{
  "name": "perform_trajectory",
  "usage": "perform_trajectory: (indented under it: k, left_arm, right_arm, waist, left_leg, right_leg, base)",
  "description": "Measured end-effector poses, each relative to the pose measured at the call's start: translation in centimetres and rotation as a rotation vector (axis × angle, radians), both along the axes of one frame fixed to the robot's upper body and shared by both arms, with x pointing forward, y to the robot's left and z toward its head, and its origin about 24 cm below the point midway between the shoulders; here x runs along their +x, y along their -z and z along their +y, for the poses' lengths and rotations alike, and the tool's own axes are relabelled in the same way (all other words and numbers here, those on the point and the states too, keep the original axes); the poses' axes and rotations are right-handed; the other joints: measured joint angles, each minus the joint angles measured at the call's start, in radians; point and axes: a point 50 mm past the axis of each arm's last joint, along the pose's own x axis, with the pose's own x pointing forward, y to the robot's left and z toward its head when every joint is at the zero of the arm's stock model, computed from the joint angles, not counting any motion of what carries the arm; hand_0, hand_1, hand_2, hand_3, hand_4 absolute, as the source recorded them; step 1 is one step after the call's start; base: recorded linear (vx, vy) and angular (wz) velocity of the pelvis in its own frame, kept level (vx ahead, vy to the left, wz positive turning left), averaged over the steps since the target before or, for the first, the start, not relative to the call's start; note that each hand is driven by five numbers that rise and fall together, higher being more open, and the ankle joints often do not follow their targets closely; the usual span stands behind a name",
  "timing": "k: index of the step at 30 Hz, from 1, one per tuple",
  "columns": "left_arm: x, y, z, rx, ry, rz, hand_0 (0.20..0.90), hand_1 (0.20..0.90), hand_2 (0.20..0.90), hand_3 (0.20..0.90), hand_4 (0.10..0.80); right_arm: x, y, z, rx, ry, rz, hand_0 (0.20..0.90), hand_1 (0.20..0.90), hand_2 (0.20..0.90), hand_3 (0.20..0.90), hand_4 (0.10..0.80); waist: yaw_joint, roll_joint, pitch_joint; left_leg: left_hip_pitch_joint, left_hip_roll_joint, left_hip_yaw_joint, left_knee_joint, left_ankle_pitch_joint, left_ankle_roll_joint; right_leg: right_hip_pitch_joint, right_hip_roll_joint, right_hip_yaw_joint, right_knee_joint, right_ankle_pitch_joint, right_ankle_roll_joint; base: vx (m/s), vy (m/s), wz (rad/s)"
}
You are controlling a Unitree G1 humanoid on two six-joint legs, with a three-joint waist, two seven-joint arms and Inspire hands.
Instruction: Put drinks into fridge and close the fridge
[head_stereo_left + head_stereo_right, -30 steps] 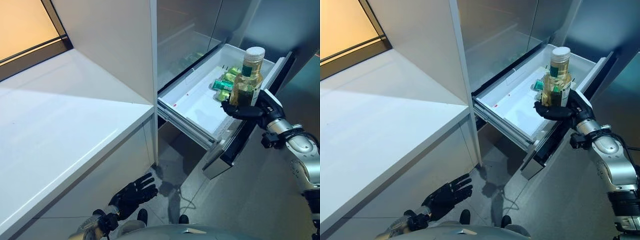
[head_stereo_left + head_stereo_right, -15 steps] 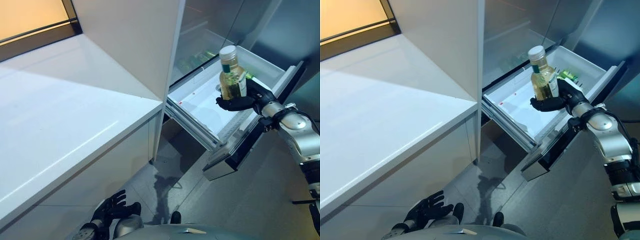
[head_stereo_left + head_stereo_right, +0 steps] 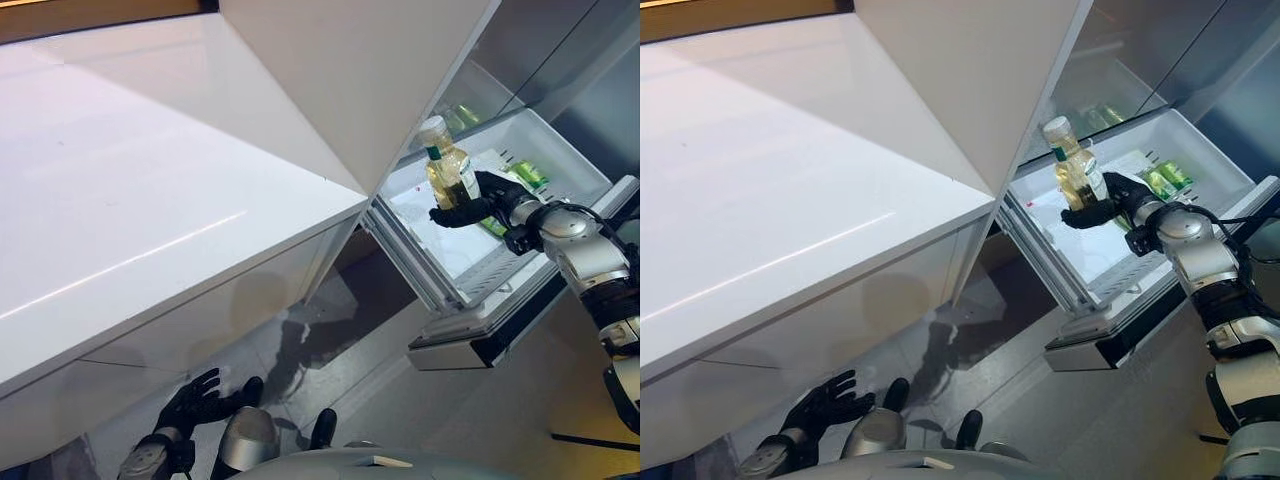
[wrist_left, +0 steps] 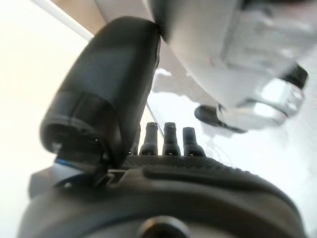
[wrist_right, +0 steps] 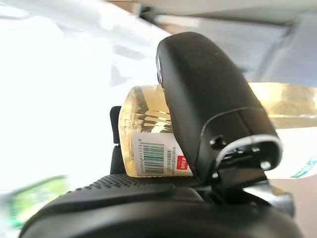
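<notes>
My right hand [image 3: 478, 201] is shut on a clear bottle of yellow drink [image 3: 446, 173] with a white cap, holding it upright over the open white fridge drawer [image 3: 455, 250]. The right wrist view shows the thumb [image 5: 208, 99] curled round the bottle [image 5: 148, 148]. Green cans [image 3: 527, 176] lie at the drawer's far end, also visible in the right eye view [image 3: 1165, 178]. Their green reflections show in the fridge's shiny front. My left hand [image 3: 190, 401] hangs low by the floor, fingers spread and empty; its fingers [image 4: 171, 141] are straight in the left wrist view.
A white counter [image 3: 150, 170] fills the left side. A tall white panel [image 3: 370, 70] stands between the counter and the fridge. The drawer's dark front [image 3: 500, 335] juts out over the grey floor [image 3: 330, 350].
The camera has shifted, so the whole scene sits differently. My right hand has carried the bottle further in over the drawer, towards its near left part. My left hand stays low and open.
</notes>
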Motion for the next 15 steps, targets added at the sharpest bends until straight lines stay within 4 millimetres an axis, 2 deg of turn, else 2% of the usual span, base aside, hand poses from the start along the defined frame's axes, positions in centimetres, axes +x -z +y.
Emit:
perform_trajectory:
  k: [6,10,15]
  left_arm:
    - [-1.0,0.2,0.9,0.028,-0.017,0.049,0.9,0.9,0.9,0.9,0.8]
    - [-1.0,0.2,0.9,0.038,-0.023,0.049,0.9,0.9,0.9,0.9,0.8]
    - [0.3,0.0,0.6,0.05,-0.016,0.036,0.9,0.9,0.9,0.9,0.8]
  right_arm:
    - [-0.6,1.7,-3.0,0.013,0.193,0.134,0.3,0.3,0.3,0.2,0.1]
    - [-0.4,1.9,-3.2,0.025,0.228,0.156,0.3,0.3,0.3,0.2,0.1]
    - [0.2,1.7,-3.0,0.026,0.25,0.197,0.3,0.3,0.3,0.2,0.1]
  waist:
    - [0.041,-0.008,0.05]
    - [0.056,-0.003,0.067]
    - [0.064,-0.003,0.07]
  left_leg:
    - [-0.037,0.0,-0.02,0.014,0.002,-0.004]
    - [-0.052,0.001,-0.024,0.019,0.003,-0.005]
    - [-0.053,0.001,-0.026,0.018,0.003,-0.005]
  right_leg:
    - [-0.022,0.002,-0.019,0.0,0.001,-0.001]
    - [-0.035,0.003,-0.021,0.0,0.005,-0.007]
    - [-0.035,0.003,-0.024,0.0,0.005,-0.007]
  base:
    - [-0.033,-0.033,0.1]
    - [-0.037,-0.028,0.03]
    - [-0.014,-0.006,0.01]
